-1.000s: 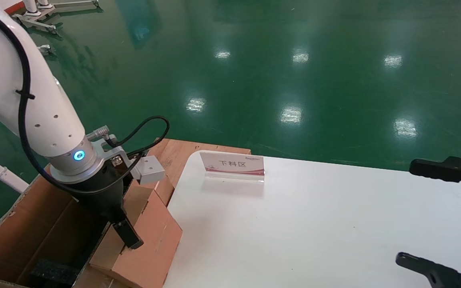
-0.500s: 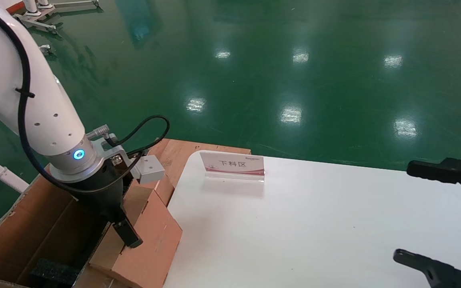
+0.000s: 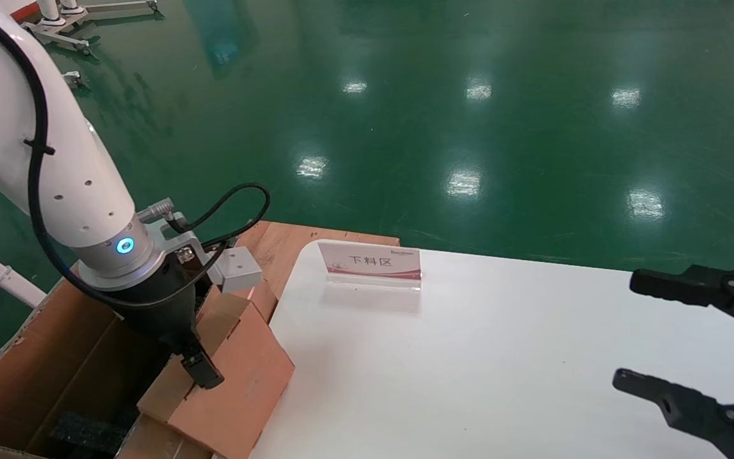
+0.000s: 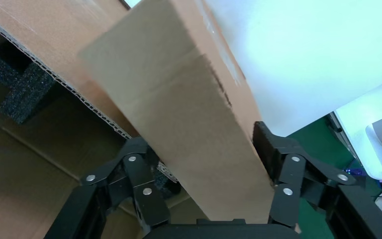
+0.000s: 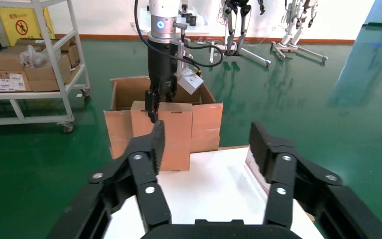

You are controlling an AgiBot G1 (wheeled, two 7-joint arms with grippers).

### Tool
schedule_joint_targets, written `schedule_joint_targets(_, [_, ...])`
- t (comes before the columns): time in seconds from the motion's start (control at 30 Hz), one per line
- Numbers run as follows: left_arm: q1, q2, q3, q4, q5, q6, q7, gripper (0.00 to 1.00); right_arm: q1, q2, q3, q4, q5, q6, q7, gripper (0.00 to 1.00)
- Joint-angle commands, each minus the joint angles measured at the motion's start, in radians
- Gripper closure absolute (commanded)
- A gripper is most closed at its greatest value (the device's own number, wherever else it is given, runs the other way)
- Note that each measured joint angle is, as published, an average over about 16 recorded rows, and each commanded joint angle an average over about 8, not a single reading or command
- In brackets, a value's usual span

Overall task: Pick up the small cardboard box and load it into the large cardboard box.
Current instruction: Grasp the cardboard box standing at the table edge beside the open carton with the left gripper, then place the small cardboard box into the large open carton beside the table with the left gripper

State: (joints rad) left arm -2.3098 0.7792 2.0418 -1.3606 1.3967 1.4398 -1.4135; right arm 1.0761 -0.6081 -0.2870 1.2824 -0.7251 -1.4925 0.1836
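Note:
My left gripper is closing on the small cardboard box, a plain orange-brown carton. The box is tilted at the white table's left edge, against the right wall of the large cardboard box. Black foam lies at the large box's bottom. In the left wrist view the gripper closes on the small box from both sides, with the large box's corrugated wall and foam beside it. My right gripper is open and empty over the table's right side; the right wrist view shows it too.
A white table carries a small sign holder near its far left corner. A wooden board lies behind the large box. In the right wrist view a shelf cart with cartons stands on the green floor.
The left gripper has started closing on the small box. The right gripper has started closing.

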Motion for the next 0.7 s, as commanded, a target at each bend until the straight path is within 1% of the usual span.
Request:
schedule_joint_targets(0.03, [0.000, 0.000, 0.000, 0.000, 0.000, 0.000, 0.000, 1.00, 0.000, 0.000, 0.000, 0.000, 0.000, 0.000, 0.000, 1.00])
schedule_joint_targets(0.53, [-0.001, 0.003, -0.003, 0.009, -0.005, 0.000, 0.005, 1.00, 0.000, 0.000, 0.000, 0.000, 0.000, 0.000, 0.000, 1.00])
schedule_joint_targets(0.7, [-0.026, 0.005, -0.031, 0.025, -0.040, -0.003, 0.034, 1.00, 0.000, 0.000, 0.000, 0.000, 0.000, 0.000, 0.000, 1.00])
